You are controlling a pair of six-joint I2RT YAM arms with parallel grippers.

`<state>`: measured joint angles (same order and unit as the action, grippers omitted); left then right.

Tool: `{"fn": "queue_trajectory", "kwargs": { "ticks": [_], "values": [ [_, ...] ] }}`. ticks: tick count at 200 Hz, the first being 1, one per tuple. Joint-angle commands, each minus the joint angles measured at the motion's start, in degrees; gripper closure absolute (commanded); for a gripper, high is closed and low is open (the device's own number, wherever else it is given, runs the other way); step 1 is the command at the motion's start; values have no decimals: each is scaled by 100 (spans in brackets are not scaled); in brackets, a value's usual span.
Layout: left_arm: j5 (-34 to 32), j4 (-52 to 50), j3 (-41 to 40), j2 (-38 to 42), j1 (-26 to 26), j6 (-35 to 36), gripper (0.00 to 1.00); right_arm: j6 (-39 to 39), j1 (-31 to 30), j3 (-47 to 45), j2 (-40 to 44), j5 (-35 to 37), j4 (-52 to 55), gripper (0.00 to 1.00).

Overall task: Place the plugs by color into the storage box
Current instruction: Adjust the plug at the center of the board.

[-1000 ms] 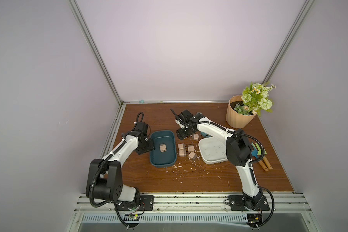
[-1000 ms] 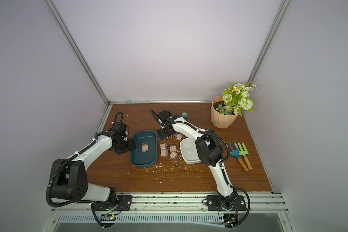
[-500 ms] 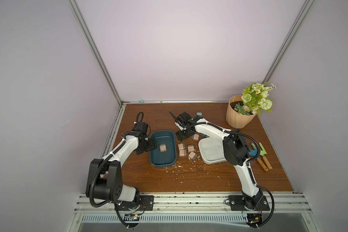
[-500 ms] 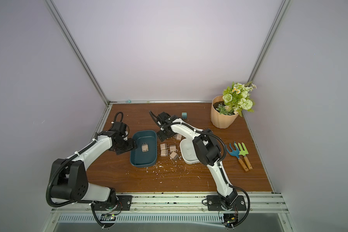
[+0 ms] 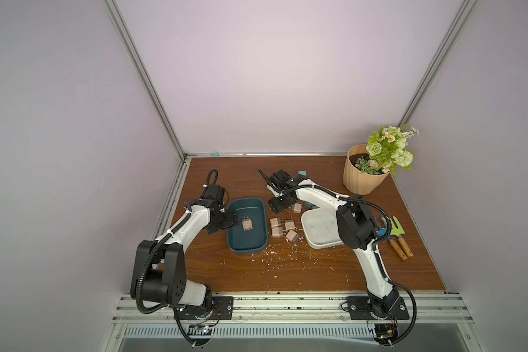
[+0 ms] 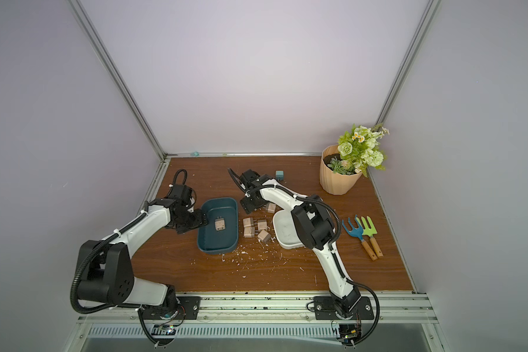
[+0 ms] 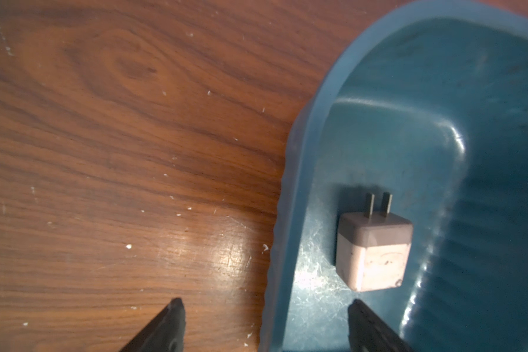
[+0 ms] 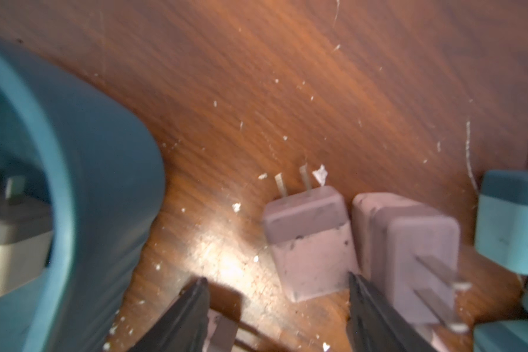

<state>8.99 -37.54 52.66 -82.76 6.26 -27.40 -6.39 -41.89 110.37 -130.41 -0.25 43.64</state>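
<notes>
**Claws: Both Spread Wide, Both Empty**

1. The left claw (image 7: 265,306) has its jaws wide apart with nothing between them. In the left wrist view one finger (image 7: 165,329) is over the bare worktop (image 7: 104,152). The other is over the inside of the teal storage box (image 7: 299,170), so the claw straddles the box's left wall. Both top views show the left claw (image 5: 223,224) (image 6: 193,224) about midway along that wall.

2. One pinkish-tan plug (image 7: 374,256) lies on its side on the floor of the teal storage box. Its prongs point toward the worktop's back edge. It lies just ahead of the inner finger and apart from it.

3. The right claw (image 8: 276,280) also has its jaws wide apart and clamps nothing. It hangs close over the worktop near the middle (image 5: 282,206), between the back ends of the teal storage box and the white storage box (image 5: 320,228). The right wrist view is blurred. It shows a loose pinkish-tan plug (image 8: 311,243) close to one finger (image 8: 375,323); contact cannot be determined. A second loose plug (image 8: 409,259) lies just beside it, and turquoise plugs (image 8: 512,222) sit at the margin.

4. A cluster of four pinkish-tan plugs (image 5: 276,222) lies between the two boxes. A fifth plug (image 5: 296,208) lies beside the right claw. One turquoise plug (image 6: 280,174) stands alone near the back edge.

5. White scraps (image 5: 272,256) litter the worktop between the boxes and the front edge. A flower pot (image 5: 363,179) occupies the back right corner. Garden tools (image 5: 397,240) lie along the right edge.
</notes>
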Motion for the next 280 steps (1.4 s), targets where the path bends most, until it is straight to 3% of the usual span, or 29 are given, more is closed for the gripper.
{"fn": "queue_trajectory", "kwargs": {
  "ticks": [1, 80, 120, 157, 229, 253, 280],
  "values": [
    [32, -23, 157, -98, -63, 51, 15, 211, 46, 406, -275, 73, 113, 23],
    [73, -17, 249, -275, -65, 120, 16, 317, 138, 978, -671, 29, 287, 19],
    [77, -17, 349, -359, -64, 121, 16, 46, 120, 500, -325, -429, 136, 27],
    [72, -17, 454, -420, -64, 144, 16, -244, -16, 237, 117, -823, 52, 22],
    [66, -17, 558, -428, -64, 97, 16, -657, 59, 1809, -9, -318, 1061, 10],
    [67, -18, 535, -399, -64, 80, 16, -884, 61, 1762, -20, -414, 963, 11],
    [78, -17, 474, -348, -64, 59, 16, -628, 39, 1593, -141, -537, 804, 14]
  ]
}}
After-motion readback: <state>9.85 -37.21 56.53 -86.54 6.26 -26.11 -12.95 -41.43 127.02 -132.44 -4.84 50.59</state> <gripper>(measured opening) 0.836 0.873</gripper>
